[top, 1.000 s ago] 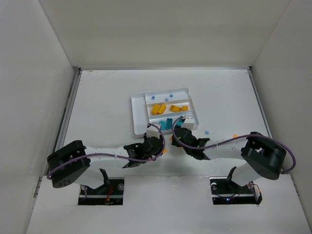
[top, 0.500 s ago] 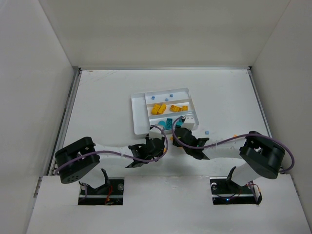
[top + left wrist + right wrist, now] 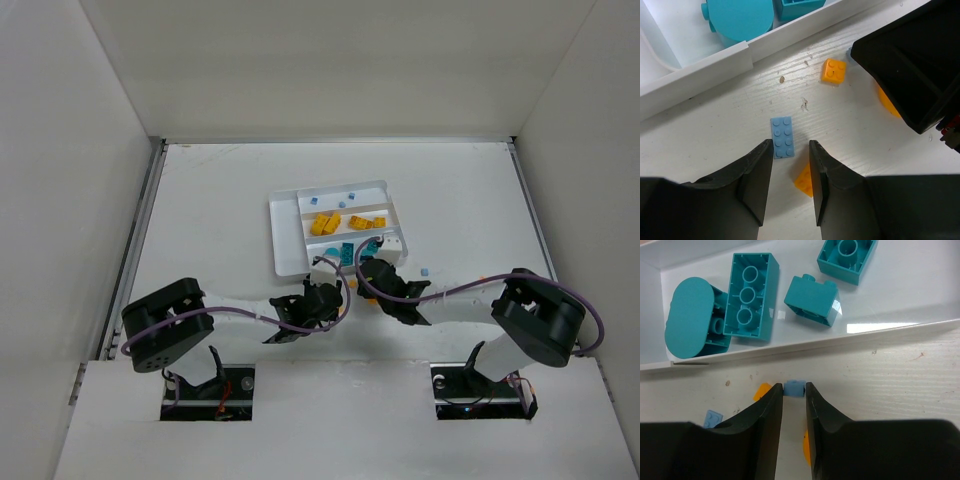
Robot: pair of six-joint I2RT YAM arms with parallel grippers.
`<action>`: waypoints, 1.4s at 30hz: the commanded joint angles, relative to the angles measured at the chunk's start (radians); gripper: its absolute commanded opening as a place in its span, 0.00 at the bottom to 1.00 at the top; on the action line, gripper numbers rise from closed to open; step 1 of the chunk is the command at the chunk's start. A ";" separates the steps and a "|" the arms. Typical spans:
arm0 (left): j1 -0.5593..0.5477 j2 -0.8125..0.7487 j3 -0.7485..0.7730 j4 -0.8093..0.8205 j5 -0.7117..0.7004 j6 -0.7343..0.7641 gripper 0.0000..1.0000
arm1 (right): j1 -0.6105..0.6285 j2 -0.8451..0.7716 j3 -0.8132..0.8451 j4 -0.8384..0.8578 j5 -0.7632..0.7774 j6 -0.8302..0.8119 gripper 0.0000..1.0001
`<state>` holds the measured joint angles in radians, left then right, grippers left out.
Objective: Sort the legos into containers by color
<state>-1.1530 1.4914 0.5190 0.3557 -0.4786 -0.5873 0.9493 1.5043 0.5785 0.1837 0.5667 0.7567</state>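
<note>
Jaws of right gripper drawn narrow onto small light blue brick, tips against both its sides; brick on table, just outside tray wall. Jaws of left gripper slightly apart, empty; light blue plate flat on table just past tips, orange piece under gap. Loose near tray wall: small orange brick. Nearest compartment holds teal legos; middle one, yellow legos.

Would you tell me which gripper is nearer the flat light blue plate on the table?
Left gripper: the plate lies partly between its fingers. The right gripper is beside it, around a small blue brick.
</note>
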 commanded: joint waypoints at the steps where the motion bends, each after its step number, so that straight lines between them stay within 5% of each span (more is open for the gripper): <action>1: -0.007 0.027 0.013 -0.050 -0.002 0.006 0.33 | -0.008 0.011 0.001 0.025 0.001 0.006 0.32; 9: -0.021 0.055 0.022 -0.060 -0.035 0.007 0.37 | -0.011 0.017 0.007 0.025 0.001 0.004 0.37; 23: -0.047 0.059 0.016 -0.080 -0.114 0.007 0.37 | -0.008 -0.056 -0.022 0.033 0.018 0.006 0.25; 42: -0.046 -0.003 0.019 -0.099 -0.089 -0.006 0.13 | -0.017 -0.363 -0.088 -0.033 0.032 -0.019 0.26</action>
<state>-1.1946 1.5406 0.5503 0.3477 -0.5934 -0.5850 0.9417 1.1824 0.4942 0.1539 0.5842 0.7551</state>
